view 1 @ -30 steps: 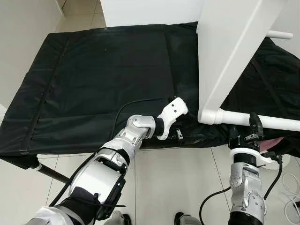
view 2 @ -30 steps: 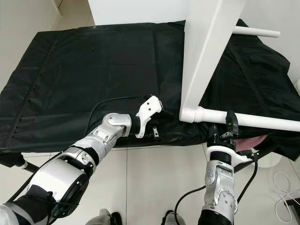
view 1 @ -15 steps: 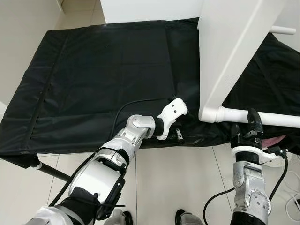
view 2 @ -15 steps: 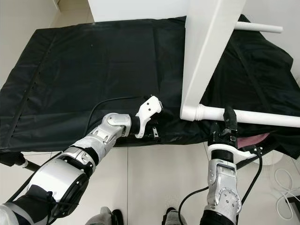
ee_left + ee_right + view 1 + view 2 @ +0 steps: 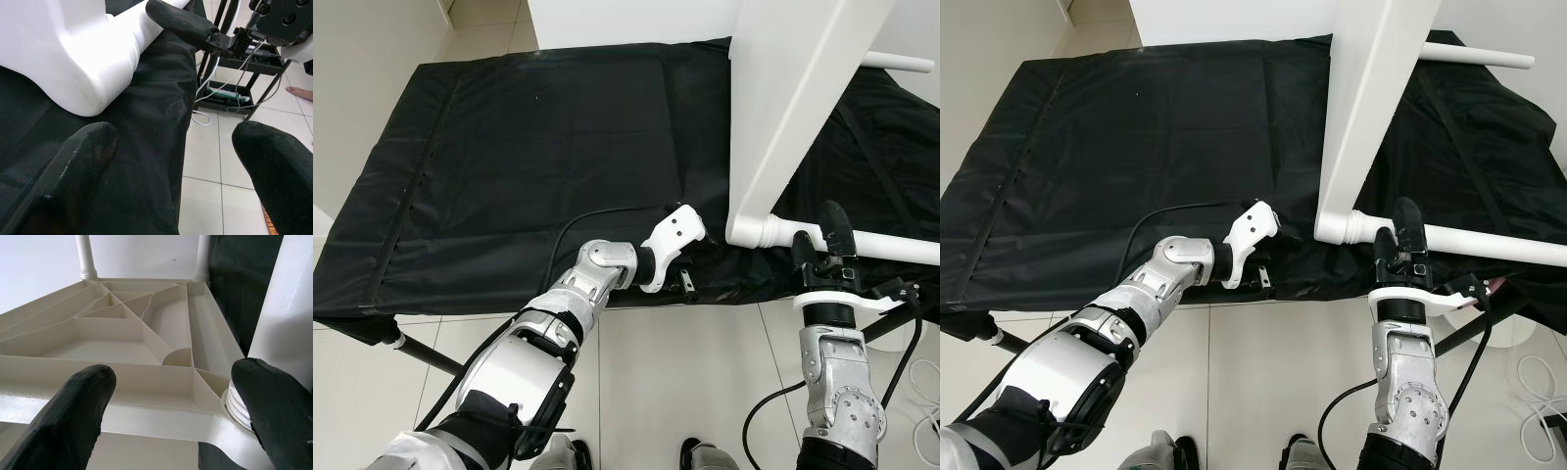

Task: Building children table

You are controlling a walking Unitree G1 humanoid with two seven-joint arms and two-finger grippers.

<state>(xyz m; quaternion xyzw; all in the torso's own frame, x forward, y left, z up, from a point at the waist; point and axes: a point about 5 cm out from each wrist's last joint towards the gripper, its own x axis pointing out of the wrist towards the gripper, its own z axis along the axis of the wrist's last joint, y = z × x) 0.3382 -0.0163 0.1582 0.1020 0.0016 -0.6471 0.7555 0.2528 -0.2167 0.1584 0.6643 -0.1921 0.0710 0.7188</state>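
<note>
The white table top (image 5: 803, 88) stands on its edge on the black cloth, leaning. A white leg (image 5: 891, 245) sticks out sideways from its lower corner (image 5: 752, 231), and a second leg (image 5: 901, 63) shows at the upper right. My right gripper (image 5: 824, 240) is open, raised against the lower leg right beside the corner joint. The right wrist view looks up at the ribbed underside (image 5: 122, 328), with the leg's threaded collar (image 5: 237, 406) next to one finger (image 5: 274, 406). My left gripper (image 5: 181, 142) is open, low over the cloth's front edge, a little left of that corner (image 5: 88, 73).
A black cloth-covered platform (image 5: 529, 166) fills the middle, with pale tiled floor (image 5: 685, 392) in front. A black cable (image 5: 592, 220) runs over the cloth to my left wrist. A black cart with cables (image 5: 234, 90) stands on the floor to the right, near a person's foot (image 5: 298, 92).
My right gripper has risen and shifted slightly left, from below the horizontal leg to level with it by the corner joint. The left arm stays put.
</note>
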